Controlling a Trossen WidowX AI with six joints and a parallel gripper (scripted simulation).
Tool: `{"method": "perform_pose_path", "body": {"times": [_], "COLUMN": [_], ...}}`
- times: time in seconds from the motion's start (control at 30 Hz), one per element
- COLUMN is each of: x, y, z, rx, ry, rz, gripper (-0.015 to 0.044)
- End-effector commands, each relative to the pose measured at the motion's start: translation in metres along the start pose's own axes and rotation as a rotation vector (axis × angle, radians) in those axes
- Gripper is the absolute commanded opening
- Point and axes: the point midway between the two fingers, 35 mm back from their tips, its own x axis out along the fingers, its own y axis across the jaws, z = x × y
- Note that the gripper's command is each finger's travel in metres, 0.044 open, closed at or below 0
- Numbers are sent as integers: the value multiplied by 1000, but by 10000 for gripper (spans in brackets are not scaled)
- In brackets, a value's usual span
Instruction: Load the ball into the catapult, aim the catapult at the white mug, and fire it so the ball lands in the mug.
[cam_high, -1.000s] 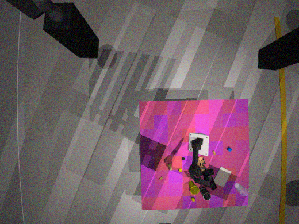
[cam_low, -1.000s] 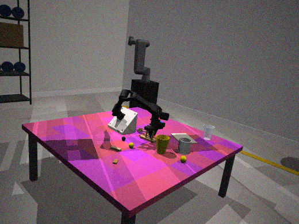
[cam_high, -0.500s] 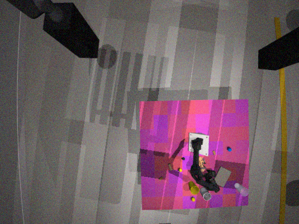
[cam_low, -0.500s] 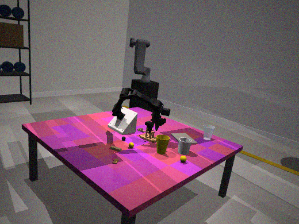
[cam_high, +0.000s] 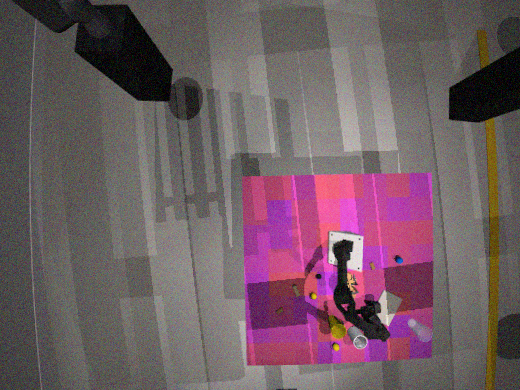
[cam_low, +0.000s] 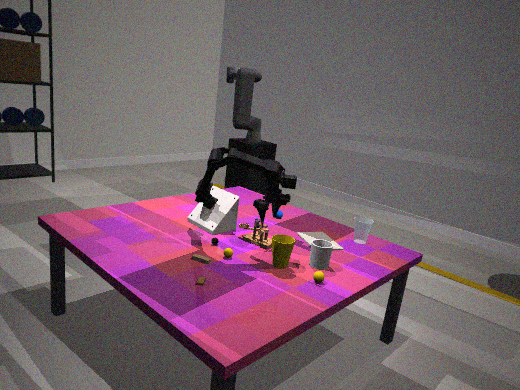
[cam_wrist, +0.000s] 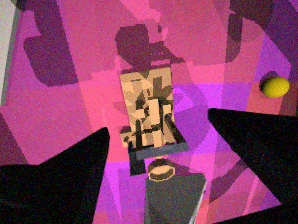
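Note:
The small wooden catapult (cam_high: 351, 284) (cam_low: 257, 240) (cam_wrist: 147, 82) stands near the middle of the table, partly hidden by the arm in the top view. In the wrist view its round cup (cam_wrist: 161, 172) points toward the lower edge, and I see no ball in it. My gripper (cam_low: 270, 219) (cam_wrist: 159, 122) is open and empty above the catapult, one finger to each side of it in the wrist view. The white mug (cam_high: 358, 337) (cam_low: 321, 254) stands upright. One yellow ball (cam_high: 313, 296) (cam_low: 228, 253) (cam_wrist: 275, 86) lies beside the catapult, another yellow ball (cam_high: 335, 347) (cam_low: 318, 277) near the mug.
A yellow cup (cam_high: 338, 330) (cam_low: 283, 251) stands beside the mug, and a clear cup (cam_high: 420, 331) (cam_low: 363, 230) farther off. A blue ball (cam_high: 398, 259) (cam_low: 279, 214), a black ball (cam_high: 318, 276) (cam_low: 215, 241), small wooden blocks and a flat white piece (cam_high: 392, 305) (cam_low: 320, 240) lie around.

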Motion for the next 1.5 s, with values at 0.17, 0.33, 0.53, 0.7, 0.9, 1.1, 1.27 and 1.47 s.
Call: {"method": "perform_pose_path", "body": {"times": [0.17, 0.33, 0.53, 0.7, 0.9, 1.1, 1.27, 1.47], "x": [39, 45, 55, 63, 73, 82, 90, 89], "y": [-3, -3, -3, -3, -3, -3, -3, -4], "z": [-2, -2, -1, -1, -1, -2, -2, -2], "rx": [3, 3, 3, 3, 3, 4, 4, 11], "ry": [4, 4, 4, 4, 4, 4, 4, 3], "rz": [-3, -3, -3, -3, -3, -4, -5, 1], "gripper": [440, 440, 440, 440, 440, 440, 440, 414]}}
